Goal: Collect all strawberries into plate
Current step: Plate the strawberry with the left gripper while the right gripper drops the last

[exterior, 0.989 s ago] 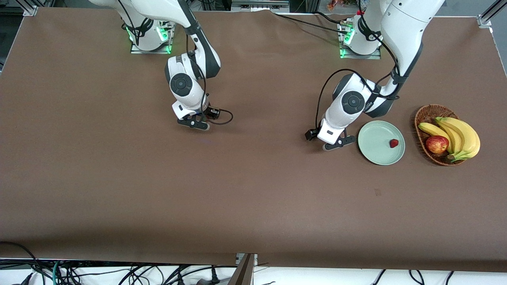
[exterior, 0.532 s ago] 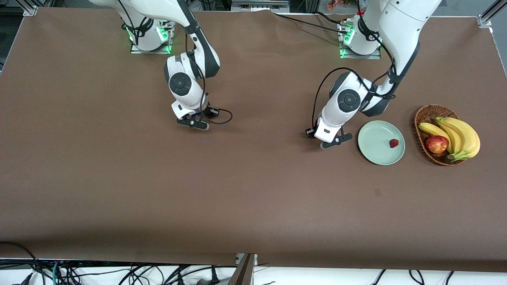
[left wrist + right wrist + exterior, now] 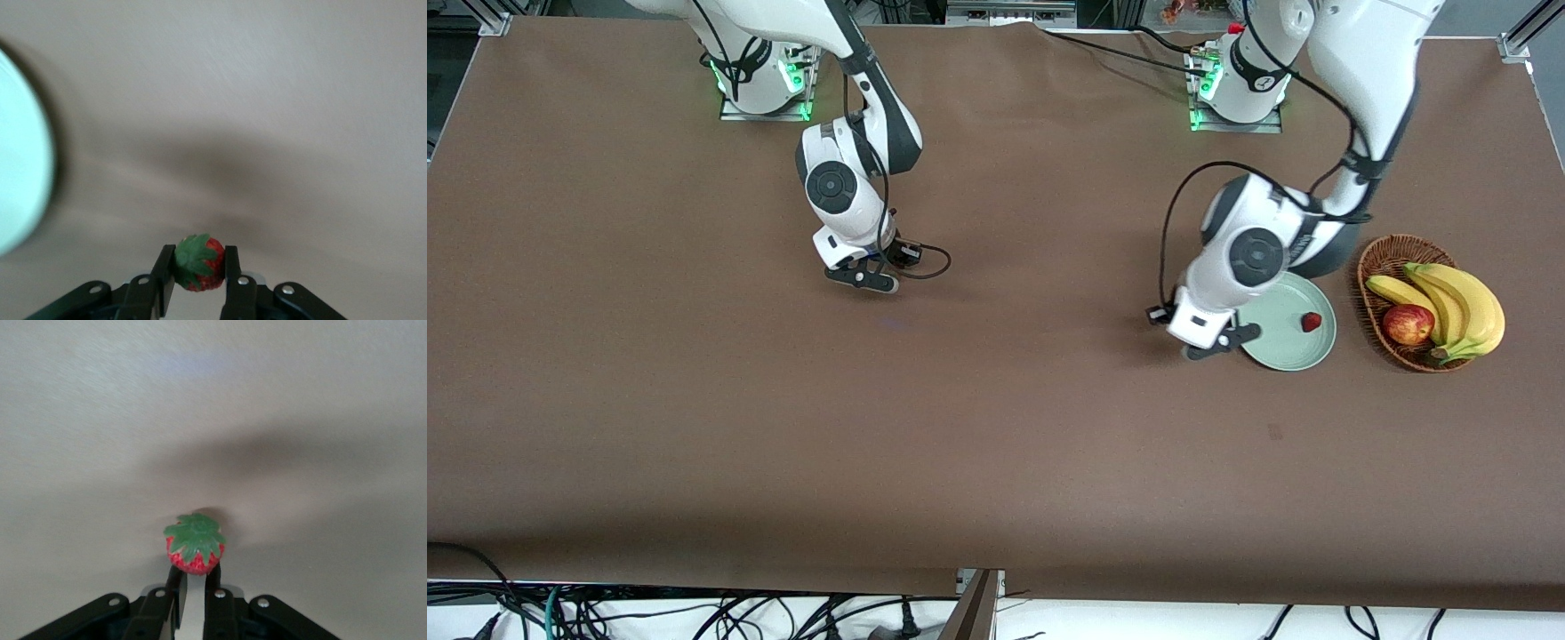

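Strawberries: one (image 3: 198, 262) in left fingers (image 3: 233, 273) by plate (image 3: 1303, 351), one (image 3: 194, 543) in right fingers (image 3: 175, 592)

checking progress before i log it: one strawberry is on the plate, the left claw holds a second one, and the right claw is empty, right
Not quite: the right claw is not empty. The right wrist view shows it shut on a strawberry of its own. The rest holds: one strawberry lies on the plate, and the left claw grips another strawberry beside the plate's edge.
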